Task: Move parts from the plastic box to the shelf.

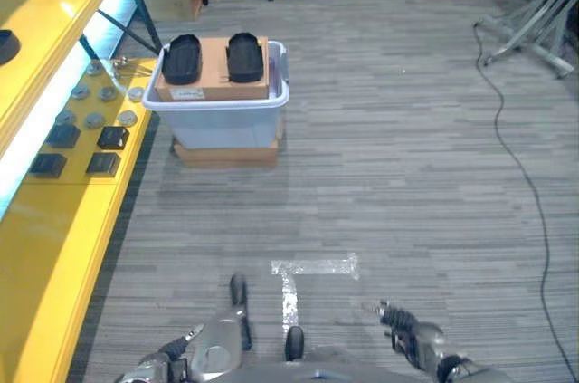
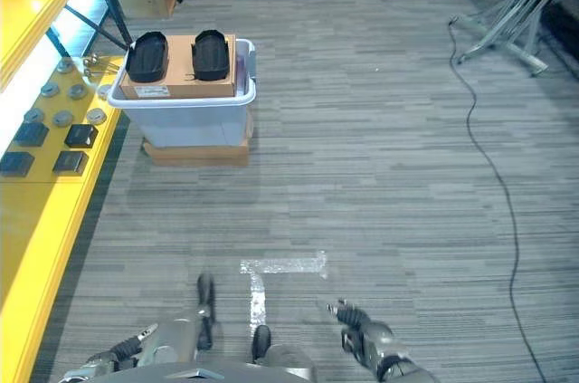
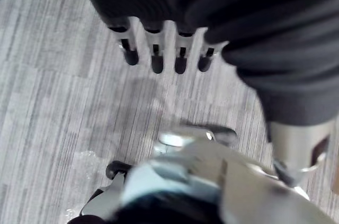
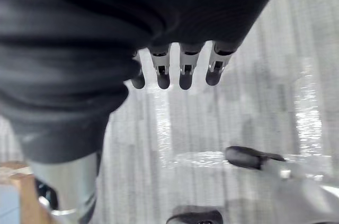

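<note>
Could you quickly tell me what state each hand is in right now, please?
Left hand: open, fingers straight, holding nothing.
Right hand: open, fingers straight, holding nothing.

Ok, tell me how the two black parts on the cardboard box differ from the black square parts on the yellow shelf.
The two black parts on the cardboard box are long ovals with raised rims; the square parts on the yellow shelf are small flat blocks. The oval ones lie side by side in the plastic box, above the floor; the square ones lie in a cluster beside grey discs. Both kinds are black.
</note>
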Robot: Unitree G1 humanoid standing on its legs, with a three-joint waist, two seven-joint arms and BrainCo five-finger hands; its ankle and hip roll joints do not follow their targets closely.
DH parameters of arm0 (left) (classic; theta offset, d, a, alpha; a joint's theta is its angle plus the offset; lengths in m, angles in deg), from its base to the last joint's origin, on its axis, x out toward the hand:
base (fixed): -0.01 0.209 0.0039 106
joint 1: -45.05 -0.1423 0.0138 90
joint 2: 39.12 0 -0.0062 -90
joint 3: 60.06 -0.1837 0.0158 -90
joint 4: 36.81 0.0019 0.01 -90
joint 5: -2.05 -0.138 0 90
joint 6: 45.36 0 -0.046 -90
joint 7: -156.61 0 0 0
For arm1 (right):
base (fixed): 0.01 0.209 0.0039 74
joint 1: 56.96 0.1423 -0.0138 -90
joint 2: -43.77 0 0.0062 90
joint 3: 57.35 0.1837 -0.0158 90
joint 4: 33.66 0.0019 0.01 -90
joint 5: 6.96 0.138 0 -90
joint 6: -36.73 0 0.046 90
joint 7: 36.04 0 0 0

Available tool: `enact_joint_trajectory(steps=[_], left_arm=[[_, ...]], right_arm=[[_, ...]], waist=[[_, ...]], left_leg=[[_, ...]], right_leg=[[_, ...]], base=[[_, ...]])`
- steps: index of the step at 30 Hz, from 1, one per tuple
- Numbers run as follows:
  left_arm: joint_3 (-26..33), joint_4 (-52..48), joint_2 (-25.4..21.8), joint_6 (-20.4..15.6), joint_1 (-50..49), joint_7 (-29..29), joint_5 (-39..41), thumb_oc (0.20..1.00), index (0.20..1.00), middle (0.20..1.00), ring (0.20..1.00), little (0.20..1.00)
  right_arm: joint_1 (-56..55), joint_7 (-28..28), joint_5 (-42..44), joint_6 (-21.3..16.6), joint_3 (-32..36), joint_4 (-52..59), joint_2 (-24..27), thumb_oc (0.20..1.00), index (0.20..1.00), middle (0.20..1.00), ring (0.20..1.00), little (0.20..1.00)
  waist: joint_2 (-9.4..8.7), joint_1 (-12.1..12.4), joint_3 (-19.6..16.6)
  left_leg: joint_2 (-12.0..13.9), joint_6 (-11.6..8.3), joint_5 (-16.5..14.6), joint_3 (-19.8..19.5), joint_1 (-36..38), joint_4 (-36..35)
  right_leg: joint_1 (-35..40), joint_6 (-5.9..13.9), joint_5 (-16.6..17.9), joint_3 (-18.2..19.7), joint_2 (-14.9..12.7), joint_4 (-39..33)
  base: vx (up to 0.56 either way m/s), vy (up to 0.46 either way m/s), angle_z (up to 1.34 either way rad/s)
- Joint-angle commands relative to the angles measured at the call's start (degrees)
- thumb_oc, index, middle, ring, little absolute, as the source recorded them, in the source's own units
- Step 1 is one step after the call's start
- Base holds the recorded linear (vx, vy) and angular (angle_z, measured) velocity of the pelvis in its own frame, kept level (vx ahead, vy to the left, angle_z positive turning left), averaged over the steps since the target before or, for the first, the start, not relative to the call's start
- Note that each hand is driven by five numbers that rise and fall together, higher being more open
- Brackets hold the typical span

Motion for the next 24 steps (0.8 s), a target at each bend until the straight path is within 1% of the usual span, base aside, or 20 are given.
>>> enact_joint_trajectory(steps=[1,2,3,4,5,6,7,8,10,12,13,14,15,16,17,18,20,22,23,24], left_arm=[[-1.21,1.29,-1.64,-2.88,0.42,-0.84,-3.22,1.000,1.000,1.000,1.000,1.000],[-0.82,1.14,-1.86,-3.18,0.19,-0.90,-2.70,1.000,1.000,1.000,1.000,1.000],[-0.42,0.86,-1.97,-3.19,-0.08,-0.64,-2.49,1.000,1.000,1.000,1.000,1.000],[0.04,0.35,-2.60,-2.62,-0.12,-0.55,-2.43,1.000,1.000,1.000,1.000,1.000],[0.30,-0.30,-3.47,-1.84,0.33,-1.11,-3.45,1.000,1.000,1.000,1.000,1.000],[-0.93,-0.41,-4.04,-1.97,2.35,0.00,-3.17,1.000,1.000,1.000,1.000,1.000],[-1.06,-0.43,-4.11,-2.09,2.57,0.14,-3.14,1.000,1.000,1.000,1.000,1.000],[-1.54,-0.16,-4.59,-2.68,4.23,1.51,-1.36,1.000,1.000,1.000,1.000,1.000],[-1.71,-0.36,-4.87,-2.95,4.97,2.12,-0.07,1.000,1.000,1.000,1.000,1.000],[-1.71,-1.03,-5.42,-3.40,6.39,1.93,1.87,1.000,1.000,1.000,1.000,1.000],[-1.92,-1.66,-5.80,-3.44,7.92,1.72,2.08,1.000,1.000,1.000,1.000,1.000],[-1.99,-1.79,-5.84,-3.40,8.21,1.73,2.04,1.000,1.000,1.000,1.000,1.000],[-2.33,-1.98,-5.85,-3.29,8.78,1.78,2.09,1.000,1.000,1.000,1.000,1.000],[-2.76,-1.99,-5.69,-3.36,9.40,1.87,2.09,1.000,1.000,1.000,1.000,1.000],[-3.36,-2.09,-5.42,-3.28,9.65,2.22,1.95,1.000,1.000,1.000,1.000,1.000],[-3.38,-2.23,-5.35,-3.22,9.59,2.35,1.94,1.000,1.000,1.000,1.000,1.000],[-3.41,-1.89,-4.32,-3.40,8.98,2.66,2.33,1.000,1.000,1.000,1.000,1.000],[-2.87,-1.67,-3.51,-2.68,7.50,2.74,1.56,1.000,1.000,1.000,1.000,1.000],[-2.58,-1.35,-2.93,-2.26,6.32,2.21,-1.02,1.000,1.000,1.000,1.000,1.000],[-2.69,-1.18,-2.67,-2.37,5.86,2.37,-1.67,1.000,1.000,1.000,1.000,1.000]], right_arm=[[-4.99,-1.28,-0.54,-1.14,0.79,1.40,2.09,1.000,1.000,1.000,1.000,1.000],[-4.79,-1.44,-2.79,-1.66,0.45,0.94,2.30,1.000,1.000,1.000,1.000,1.000],[-4.53,-1.67,-3.80,-1.82,0.13,0.67,2.38,1.000,1.000,1.000,1.000,1.000],[-4.42,-1.97,-4.26,-1.27,-0.05,0.90,2.17,1.000,1.000,1.000,1.000,1.000],[-4.42,-1.87,-3.72,-0.91,-0.23,0.78,1.81,1.000,1.000,1.000,1.000,1.000],[-5.36,-1.89,-3.08,-0.92,-0.01,1.47,0.84,1.000,1.000,1.000,1.000,1.000],[-5.48,-2.22,-2.98,-0.87,0.03,1.57,0.74,1.000,1.000,1.000,1.000,1.000],[-5.70,-2.47,-2.86,-0.97,0.01,1.12,0.01,1.000,1.000,1.000,1.000,1.000],[-5.70,-2.10,-2.44,-1.27,-0.25,0.82,-0.43,1.000,1.000,1.000,1.000,1.000],[-6.01,-1.58,-3.28,-1.86,-0.77,0.91,-1.24,1.000,1.000,1.000,1.000,1.000],[-6.23,-1.67,-4.04,-2.40,-1.31,1.00,-1.53,1.000,1.000,1.000,1.000,1.000],[-6.24,-1.61,-4.10,-2.33,-1.42,1.00,-1.57,1.000,1.000,1.000,1.000,1.000],[-6.28,-1.73,-3.66,-2.68,-1.77,0.72,-1.62,1.000,1.000,1.000,1.000,1.000],[-6.19,-1.61,-3.51,-2.81,-1.90,0.45,-1.56,1.000,1.000,1.000,1.000,1.000],[-6.32,-1.74,-4.17,-2.25,-1.95,0.39,-1.52,1.000,1.000,1.000,1.000,1.000],[-6.35,-1.76,-4.19,-2.01,-2.05,0.49,-1.39,1.000,1.000,1.000,1.000,1.000],[-6.43,-2.04,-3.39,-0.79,-1.87,0.29,-0.94,1.000,1.000,1.000,1.000,1.000],[-6.23,-2.71,-2.06,0.37,-1.34,-0.15,-0.83,1.000,1.000,1.000,1.000,1.000],[-5.93,-3.57,-2.17,0.34,-0.75,-0.24,-0.40,1.000,1.000,1.000,1.000,1.000],[-5.82,-4.02,-2.08,0.15,-0.52,-0.20,-0.20,1.000,1.000,1.000,1.000,1.000]], waist=[[0.36,2.02,0.22],[0.28,2.08,-0.29],[0.17,2.33,-0.70],[-0.27,2.55,-1.30],[-0.83,2.96,-1.91],[-0.83,2.23,-1.63],[-0.88,2.10,-1.58],[-0.49,1.41,-0.80],[-0.38,1.07,-0.41],[-0.29,0.14,0.26],[-0.43,-0.51,0.54],[-0.49,-0.70,0.65],[-1.05,-1.41,0.72],[-1.46,-2.45,0.79],[-1.86,-3.83,0.72],[-1.65,-3.95,0.74],[-1.71,-3.92,-0.13],[-1.87,-3.79,-0.90],[-1.94,-3.48,-1.31],[-1.94,-3.39,-1.40]], left_leg=[[1.18,-0.62,1.48,2.31,0.02,3.62],[1.43,0.14,0.73,5.23,0.60,3.27],[1.32,0.63,-0.05,5.67,0.47,4.73],[1.06,1.94,-0.72,6.58,1.04,5.24],[0.62,2.99,-1.30,7.04,1.53,6.37],[-0.40,6.37,-4.28,6.17,4.56,8.43],[-0.58,6.70,-4.59,6.07,4.84,8.58],[-0.53,8.07,-6.60,5.12,7.80,9.05],[-0.33,8.31,-7.36,4.74,9.10,9.11],[-0.11,7.66,-8.02,3.34,12.04,8.30],[0.13,6.69,-8.54,2.30,13.39,7.94],[0.12,6.54,-8.70,2.05,13.63,7.96],[-0.47,6.52,-9.52,1.31,14.24,8.20],[-1.12,6.57,-10.43,0.08,15.03,8.26],[-1.67,6.91,-12.26,-1.31,15.65,9.65],[-1.46,6.67,-11.67,-1.62,16.02,8.70],[-1.86,6.34,-11.95,-2.49,16.41,9.27],[-1.89,5.77,-12.26,-2.77,17.31,9.15],[-1.74,5.31,-12.38,-2.91,17.46,9.39],[-1.75,5.23,-12.55,-2.98,17.41,9.65]], right_leg=[[-0.98,3.10,-6.20,2.64,-0.61,6.29],[-0.24,3.25,-7.31,2.23,-0.56,6.57],[0.40,3.58,-8.62,2.44,-0.84,7.79],[1.40,4.06,-9.36,2.60,-1.18,9.10],[1.23,4.88,-9.24,1.64,-1.94,11.64],[-6.74,8.84,-2.12,-1.89,-6.02,34.77],[-7.81,9.18,-1.57,-1.92,-6.42,36.43],[-13.52,9.61,1.09,-2.70,-9.05,43.06],[-15.24,9.35,0.85,-3.28,-9.67,42.60],[-17.26,8.73,0.28,-4.62,-9.91,33.35],[-16.68,8.08,-0.71,-5.22,-9.04,23.68],[-16.39,7.98,-0.78,-5.29,-8.86,21.86],[-16.81,8.30,0.71,-4.40,-8.68,16.96],[-17.80,8.76,2.75,-2.28,-8.47,12.97],[-19.41,9.15,4.31,1.13,-8.21,12.88],[-18.46,8.66,3.93,1.76,-7.56,12.23],[-16.67,7.86,3.71,1.42,-7.17,9.65],[-14.74,7.39,4.04,1.70,-6.60,6.61],[-13.25,6.97,4.46,1.67,-6.31,4.23],[-12.87,6.85,4.50,1.68,-6.27,3.67]], base=[[0.39,0.148,-0.34],[0.37,0.172,-0.16],[0.40,0.200,-0.11],[0.34,0.149,-0.28],[0.50,0.270,-0.17],[0.41,0.233,-0.19],[0.48,0.257,-0.12],[0.26,0.070,-0.23],[0.20,-0.001,0.18],[0.27,-0.141,0.45],[0.26,-0.181,0.56],[0.24,-0.189,0.56],[0.18,-0.135,0.52],[0.29,-0.176,0.51],[0.26,-0.144,0.48],[0.26,-0.141,0.53],[0.26,-0.138,1.13],[0.29,-0.161,0.90],[0.19,-0.148,-0.55],[0.16,-0.129,-0.53]])
